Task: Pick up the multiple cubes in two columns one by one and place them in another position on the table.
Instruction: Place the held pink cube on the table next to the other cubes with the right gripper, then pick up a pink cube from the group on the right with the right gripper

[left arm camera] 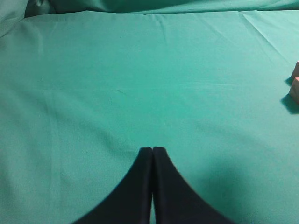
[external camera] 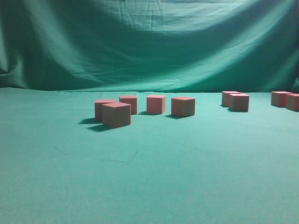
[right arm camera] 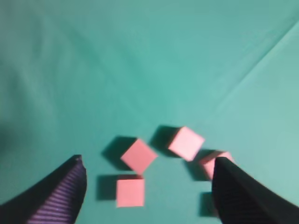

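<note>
Exterior view: no arm or gripper in sight. One loose cluster of cubes (external camera: 116,115) left of centre on the table (external camera: 149,186), two more pairs (external camera: 239,102) well apart towards the right edge. Not possible from here to judge which arm sits nearer to any of them.

Left wrist view: left gripper (left arm camera: 153,151) closed, fingertips pressed together, nothing between them. Bare green cloth ahead of it and below. Only slivers of two cubes (left arm camera: 295,88) far off to its right, at the very edge of view, well clear of its reach line.

Right wrist view (somewhat blurred): right gripper (right arm camera: 148,163) spread wide, holding nothing, hovering above the cloth. Four cubes directly beneath and just ahead: one (right arm camera: 130,192) low between the fingers, nearer the left finger (right arm camera: 70,186); another (right arm camera: 138,156) just beyond it, turned on the diagonal; a third (right arm camera: 186,143) further ahead and to the right; a fourth (right arm camera: 211,163) partly hidden behind the right finger (right arm camera: 233,191).

Judged from this: right arm clearly the nearer one. Likely target the squarely aligned cube between the fingers, calling for a straight descent; the diagonal one would first need a wrist turn.
</note>
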Robot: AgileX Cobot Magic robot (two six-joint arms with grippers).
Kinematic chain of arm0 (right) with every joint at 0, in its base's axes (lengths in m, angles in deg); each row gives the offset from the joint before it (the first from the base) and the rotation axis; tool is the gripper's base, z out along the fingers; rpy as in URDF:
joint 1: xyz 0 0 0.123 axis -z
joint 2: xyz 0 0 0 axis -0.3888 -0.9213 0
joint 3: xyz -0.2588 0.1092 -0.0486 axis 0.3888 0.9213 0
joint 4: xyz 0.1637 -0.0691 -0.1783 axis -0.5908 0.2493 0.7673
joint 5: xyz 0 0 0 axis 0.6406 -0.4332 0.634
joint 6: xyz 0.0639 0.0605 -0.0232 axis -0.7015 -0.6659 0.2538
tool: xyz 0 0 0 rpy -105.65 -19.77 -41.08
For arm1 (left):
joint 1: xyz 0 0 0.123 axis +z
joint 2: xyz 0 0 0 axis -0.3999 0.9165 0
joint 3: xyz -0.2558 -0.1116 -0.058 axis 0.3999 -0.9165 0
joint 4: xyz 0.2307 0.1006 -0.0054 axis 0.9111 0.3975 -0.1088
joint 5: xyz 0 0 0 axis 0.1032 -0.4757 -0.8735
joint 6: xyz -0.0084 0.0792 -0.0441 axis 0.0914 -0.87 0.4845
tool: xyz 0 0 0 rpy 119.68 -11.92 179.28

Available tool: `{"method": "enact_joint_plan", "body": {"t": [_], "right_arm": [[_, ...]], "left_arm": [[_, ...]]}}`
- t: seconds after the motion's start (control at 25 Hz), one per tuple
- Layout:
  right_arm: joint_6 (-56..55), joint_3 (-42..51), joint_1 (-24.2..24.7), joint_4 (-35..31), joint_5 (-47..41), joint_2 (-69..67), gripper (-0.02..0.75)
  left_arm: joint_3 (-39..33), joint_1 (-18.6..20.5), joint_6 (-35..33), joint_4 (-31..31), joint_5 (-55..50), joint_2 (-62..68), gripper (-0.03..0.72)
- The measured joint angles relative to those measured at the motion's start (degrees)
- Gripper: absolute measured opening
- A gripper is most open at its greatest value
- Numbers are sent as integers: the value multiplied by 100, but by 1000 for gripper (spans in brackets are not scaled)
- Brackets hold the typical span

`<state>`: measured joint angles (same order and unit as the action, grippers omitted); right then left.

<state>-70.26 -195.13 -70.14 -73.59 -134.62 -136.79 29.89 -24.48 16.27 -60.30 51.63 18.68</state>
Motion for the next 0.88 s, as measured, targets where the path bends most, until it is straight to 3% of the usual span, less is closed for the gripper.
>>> {"method": "enact_joint_plan", "body": {"t": [0.2, 0.36, 0.88], "right_arm": [[-50, -32, 85, 591, -68, 795, 540], [-64, 68, 526, 625, -93, 1384, 540], [-605, 3191, 2967, 639, -81, 2546, 540]], "left_arm": [[0, 0, 0, 0, 0, 0, 0], [0, 0, 0, 0, 0, 0, 0], [0, 0, 0, 0, 0, 0, 0]]}}
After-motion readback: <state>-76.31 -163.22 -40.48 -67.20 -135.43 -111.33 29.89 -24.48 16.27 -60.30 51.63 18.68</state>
